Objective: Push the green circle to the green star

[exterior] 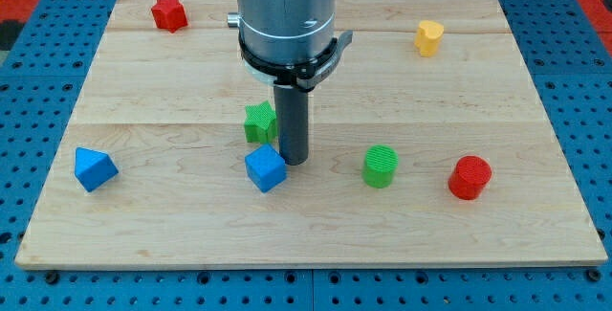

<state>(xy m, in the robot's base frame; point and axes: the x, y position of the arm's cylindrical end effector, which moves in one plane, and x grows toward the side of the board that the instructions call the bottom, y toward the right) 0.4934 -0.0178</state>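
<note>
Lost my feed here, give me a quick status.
My tip down beside blue cube, just right of green star. Green circle untouched, off to the view's right. Path between looks open.

Nothing is showing any words, numbers, or signs to read. No block, the desk (316, 225), or the arm is carrying any writing.
</note>
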